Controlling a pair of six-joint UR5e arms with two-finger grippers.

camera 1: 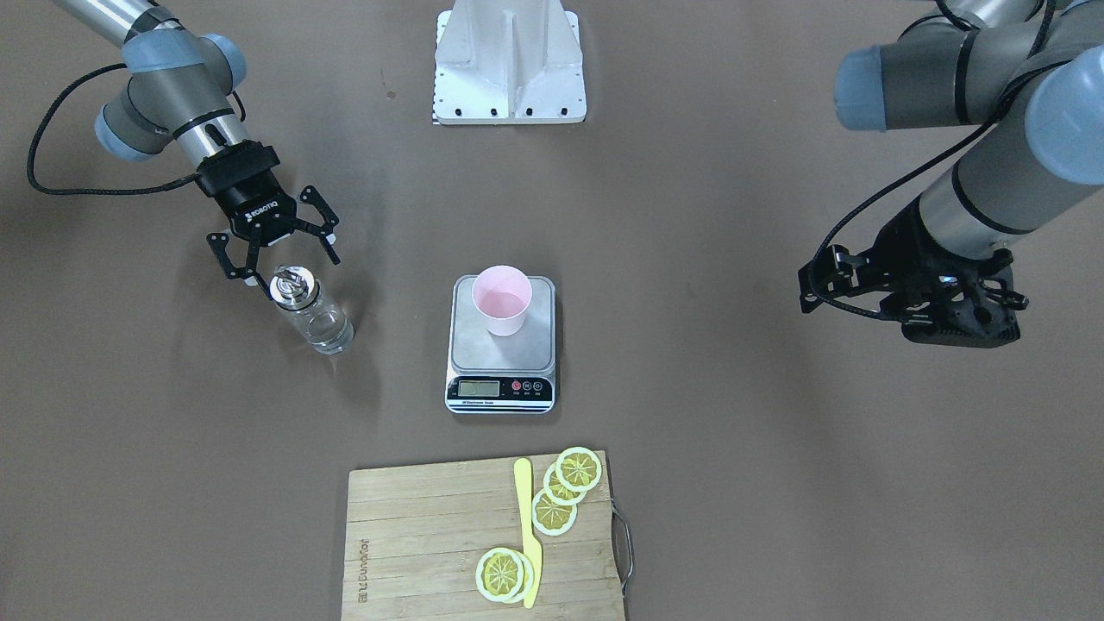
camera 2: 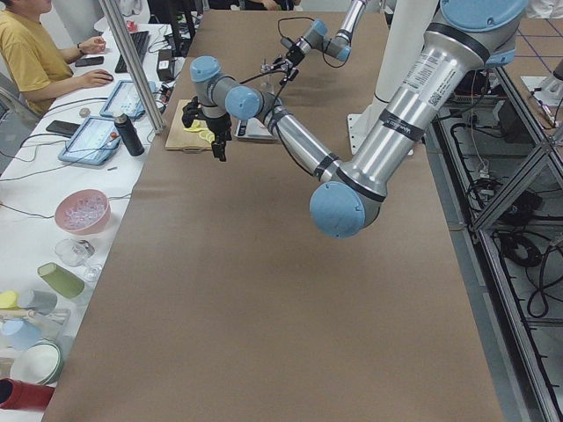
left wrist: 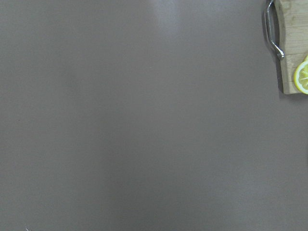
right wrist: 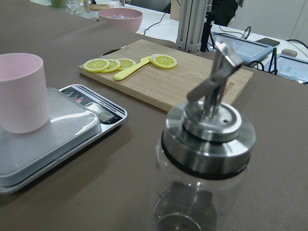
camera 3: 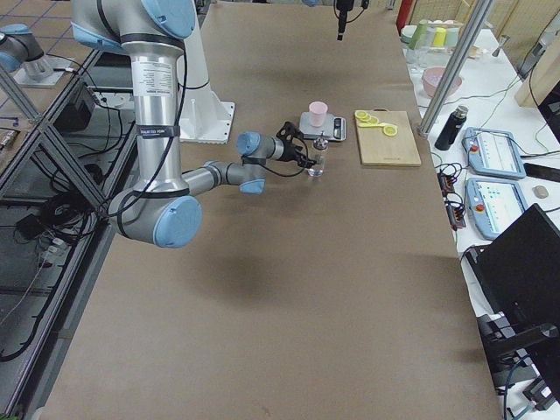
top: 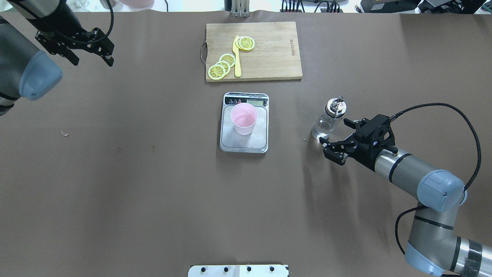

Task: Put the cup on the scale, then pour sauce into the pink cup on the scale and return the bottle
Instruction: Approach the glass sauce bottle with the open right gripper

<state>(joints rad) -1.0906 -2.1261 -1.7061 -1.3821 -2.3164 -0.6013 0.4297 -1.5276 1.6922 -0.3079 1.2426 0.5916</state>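
Observation:
The pale pink cup (camera 1: 502, 297) stands upright on the steel platform of the scale (camera 1: 500, 392), also in the overhead view, cup (top: 243, 118) on scale (top: 246, 145). The clear glass bottle (top: 326, 123) with its silver pourer cap stands on the table to the scale's right, with clear sauce (camera 1: 328, 332) low inside. My right gripper (top: 336, 132) is open, with its fingertips right at the bottle and not closed on it. The right wrist view shows the bottle (right wrist: 207, 159) very close. My left gripper (top: 90, 57) is open and empty, far off at the table's far left.
A wooden cutting board (top: 276, 54) with lemon slices (top: 221, 65) and a yellow knife (top: 237, 57) lies just beyond the scale. The robot's white base (camera 1: 509, 60) is at the near edge. Operators' desks with bowls and tablets line the far side.

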